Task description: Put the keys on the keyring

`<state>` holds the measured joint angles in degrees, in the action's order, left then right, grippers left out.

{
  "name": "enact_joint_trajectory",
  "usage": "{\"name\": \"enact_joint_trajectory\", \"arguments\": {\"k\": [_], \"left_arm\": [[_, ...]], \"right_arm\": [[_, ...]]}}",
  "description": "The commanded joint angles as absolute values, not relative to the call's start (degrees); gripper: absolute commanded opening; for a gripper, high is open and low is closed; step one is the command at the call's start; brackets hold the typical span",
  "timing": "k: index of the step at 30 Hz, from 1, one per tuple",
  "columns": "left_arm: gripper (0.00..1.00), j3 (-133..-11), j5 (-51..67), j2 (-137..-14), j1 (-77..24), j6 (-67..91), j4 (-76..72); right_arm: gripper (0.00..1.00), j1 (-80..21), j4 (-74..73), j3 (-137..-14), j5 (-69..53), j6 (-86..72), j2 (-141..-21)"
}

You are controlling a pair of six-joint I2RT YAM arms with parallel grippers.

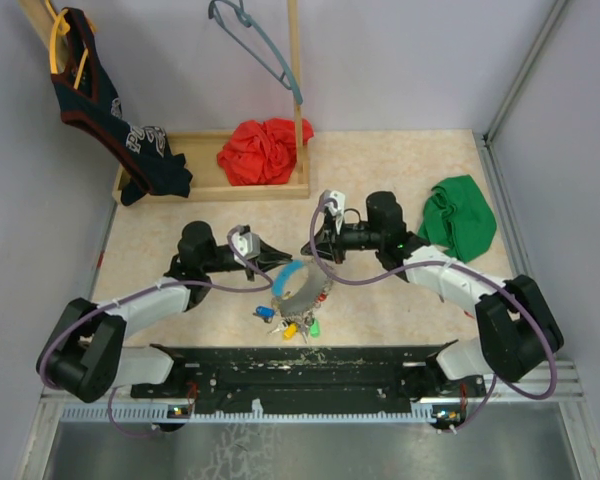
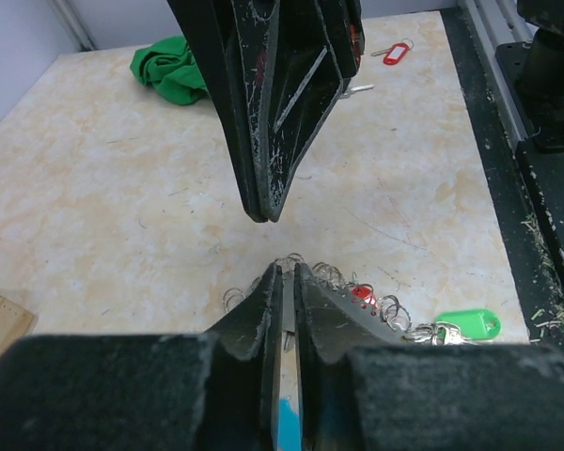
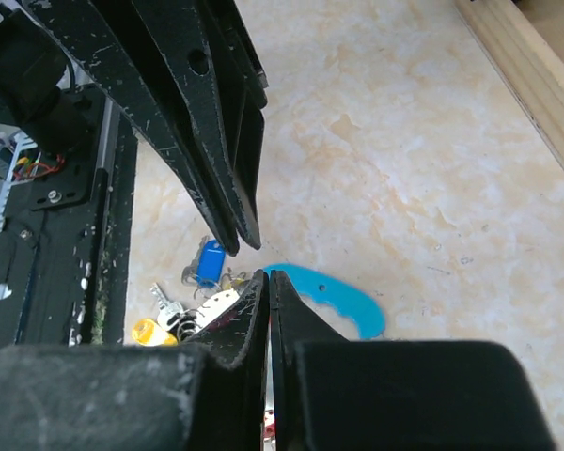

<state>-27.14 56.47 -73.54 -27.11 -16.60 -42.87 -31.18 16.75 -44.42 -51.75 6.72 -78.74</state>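
Observation:
The keyring point(image 1: 302, 290), a grey band with a light-blue section point(image 3: 343, 299), lies at the table's middle between both grippers. My left gripper point(image 2: 287, 274) is shut on nothing, well above the keyring; grey metal and a bit of light blue show between its fingers. The band with small wire rings point(image 2: 362, 303) runs off to its right. My right gripper point(image 3: 266, 278) is shut, its tips just over the light-blue section, with nothing clearly between them. Keys lie by the ring: a blue tag point(image 3: 209, 261), a yellow one point(image 3: 150, 331), a green tag point(image 2: 470, 324). A red-tagged key point(image 2: 395, 53) lies apart.
A green cloth point(image 1: 458, 218) lies at the right. A wooden tray point(image 1: 210, 187) with a red cloth point(image 1: 263, 150) stands at the back, under a rack with a grey-blue hanger point(image 1: 265, 45) and a dark garment point(image 1: 105, 105). The black base rail point(image 1: 310, 365) runs along the near edge.

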Motion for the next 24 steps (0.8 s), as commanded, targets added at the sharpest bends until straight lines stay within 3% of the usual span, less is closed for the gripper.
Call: {"name": "enact_joint_trajectory", "arguments": {"k": [1,4,5,9,17,24], "left_arm": [[0.15,-26.26,53.51,-72.72,-26.85,-16.79,-42.82],[0.27,-27.3,51.15,-74.98,-26.81,-15.2,-41.53],[0.32,-27.74,50.64,-76.25,-26.83,-14.25,-41.52],[0.35,-30.12,48.28,-82.32,-27.1,-6.05,-42.75],[0.39,-37.76,36.6,-93.29,-28.94,11.5,-39.42],[0.43,-40.72,27.98,-96.1,-29.37,15.9,-31.35]], "right_arm": [[0.0,-31.21,13.39,-47.82,-47.32,8.96,-77.19],[0.01,-31.11,5.53,-48.31,-35.2,7.61,-78.05],[0.07,-31.11,3.58,-48.25,-32.83,7.22,-78.1],[0.21,-31.03,0.47,-47.16,-27.57,8.1,-77.98],[0.28,-30.58,0.38,-48.11,-20.55,8.75,-83.27],[0.36,-30.51,-0.95,-54.58,-25.98,7.69,-91.45]]}}
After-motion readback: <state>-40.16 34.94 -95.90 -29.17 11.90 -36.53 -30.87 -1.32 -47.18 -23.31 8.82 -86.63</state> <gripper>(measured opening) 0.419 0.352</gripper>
